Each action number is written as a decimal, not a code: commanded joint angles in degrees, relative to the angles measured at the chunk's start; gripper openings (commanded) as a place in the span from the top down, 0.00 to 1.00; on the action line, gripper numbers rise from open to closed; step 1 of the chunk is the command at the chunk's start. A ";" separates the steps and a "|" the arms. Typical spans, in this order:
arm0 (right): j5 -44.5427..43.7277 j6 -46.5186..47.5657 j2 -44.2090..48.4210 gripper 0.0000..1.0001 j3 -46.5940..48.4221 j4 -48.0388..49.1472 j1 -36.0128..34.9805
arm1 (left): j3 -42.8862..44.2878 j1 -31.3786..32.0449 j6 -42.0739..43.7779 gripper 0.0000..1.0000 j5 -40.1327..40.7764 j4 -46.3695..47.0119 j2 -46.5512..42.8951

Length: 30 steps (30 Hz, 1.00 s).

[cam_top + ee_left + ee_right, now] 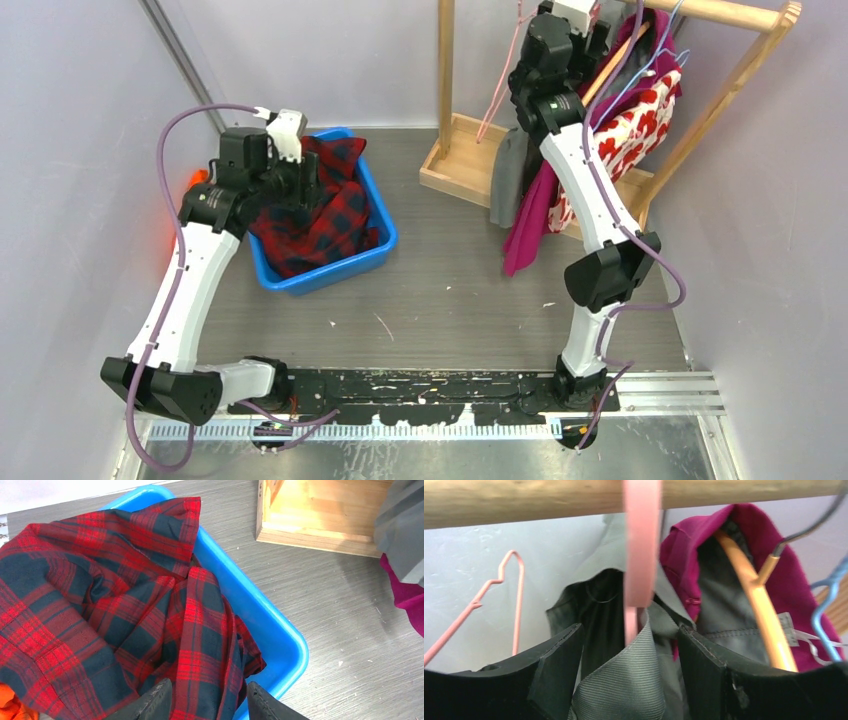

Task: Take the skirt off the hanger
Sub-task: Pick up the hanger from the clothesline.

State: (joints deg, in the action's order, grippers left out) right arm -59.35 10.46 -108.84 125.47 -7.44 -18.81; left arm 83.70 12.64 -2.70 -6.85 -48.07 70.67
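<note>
Grey skirt (624, 690) hangs straight down from the pink hanger (641, 540). My right claw (630, 630) straddles it, jaws apart — left claw (209, 685) hovers above plaid cloth (100, 605), gripping nothing.

A blue bin (330, 276) sits at ten o'clock and a wooden rack (445, 60) at one o'clock holds magenta (525, 235) and floral (640, 125) garments.

Bright even overhead light, soft shadows; right wrist view blurred, dimmer.
</note>
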 commanded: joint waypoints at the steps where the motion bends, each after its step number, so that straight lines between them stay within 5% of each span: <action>1: -4.68 3.62 5.31 0.27 -2.51 6.00 0.71 | -0.46 0.20 0.40 0.44 0.07 1.05 -1.21; 4: -5.83 4.56 6.55 0.35 -4.93 7.03 0.76 | -0.41 0.36 0.59 0.44 0.25 1.05 -1.11; 9: -5.87 4.31 8.18 0.79 -6.49 5.89 0.82 | 0.19 0.45 0.68 0.44 0.35 1.05 -0.80; 13: -4.79 4.36 9.17 0.98 -7.38 4.14 0.80 | -0.03 0.55 0.68 0.44 0.26 1.05 -1.02; 21: 2.59 1.34 11.51 0.99 -4.97 -3.12 0.72 | -1.17 0.57 0.68 0.44 0.19 1.07 -2.00; 30: 16.43 6.47 15.83 0.99 -5.09 -6.23 -7.70 | -1.18 1.28 0.72 0.44 0.08 1.05 -1.99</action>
State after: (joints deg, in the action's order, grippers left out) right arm -49.74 13.63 -98.50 117.89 -14.24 -21.85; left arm 82.15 13.30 -2.50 -6.63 -48.12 70.46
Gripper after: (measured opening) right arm 0.166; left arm 0.562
